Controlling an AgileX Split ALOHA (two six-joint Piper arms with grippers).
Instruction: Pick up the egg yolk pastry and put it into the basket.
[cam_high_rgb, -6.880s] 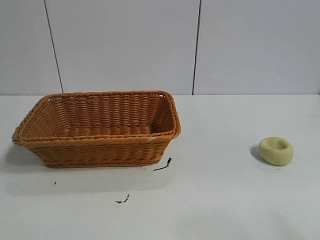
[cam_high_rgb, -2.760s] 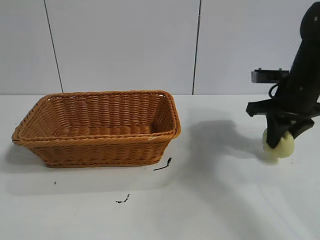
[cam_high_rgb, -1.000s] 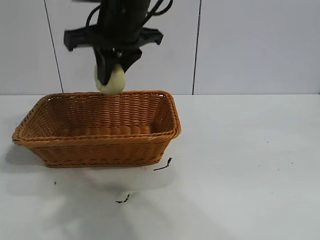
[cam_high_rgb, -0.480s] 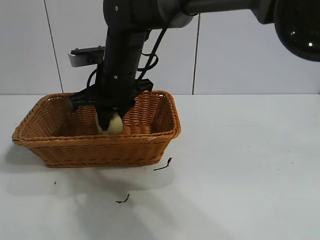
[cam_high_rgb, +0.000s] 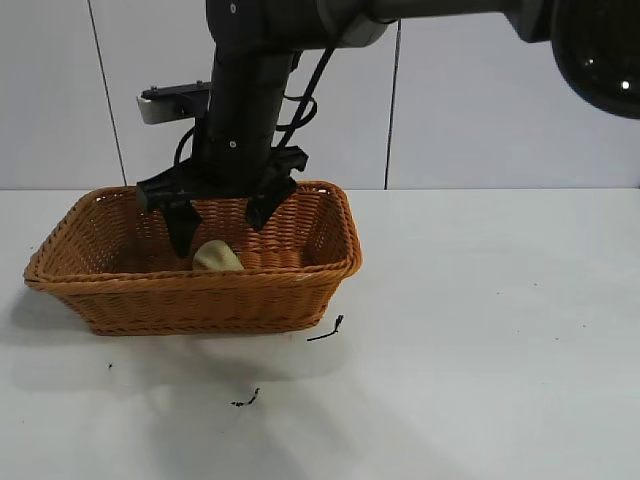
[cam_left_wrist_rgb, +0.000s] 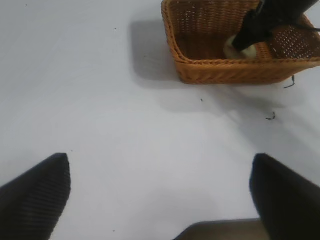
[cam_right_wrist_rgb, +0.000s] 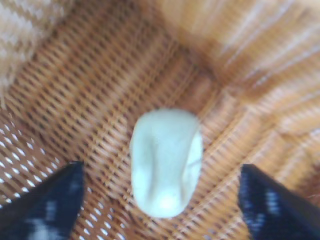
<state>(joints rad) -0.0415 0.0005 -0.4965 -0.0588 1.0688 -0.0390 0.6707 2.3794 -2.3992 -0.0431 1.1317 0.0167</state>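
Note:
The pale yellow-green egg yolk pastry (cam_high_rgb: 217, 256) lies on the floor of the orange-brown wicker basket (cam_high_rgb: 300, 280), half hidden by the near wall. In the right wrist view the pastry (cam_right_wrist_rgb: 166, 162) rests on the weave, free between the two dark fingers. My right gripper (cam_high_rgb: 216, 218) hangs open just above it, inside the basket. In the left wrist view the basket (cam_left_wrist_rgb: 210, 70) and pastry (cam_left_wrist_rgb: 235, 50) show far off. My left gripper (cam_left_wrist_rgb: 160, 185) is open and empty over bare table, away from the basket.
The white table (cam_high_rgb: 480, 330) runs to the right of the basket. Two small black marks (cam_high_rgb: 326, 331) lie on it in front of the basket. A pale panelled wall stands behind.
My right gripper lowered the pastry into the basket, then opened and let it go. The pastry now rests on the basket floor, fingers spread on either side.

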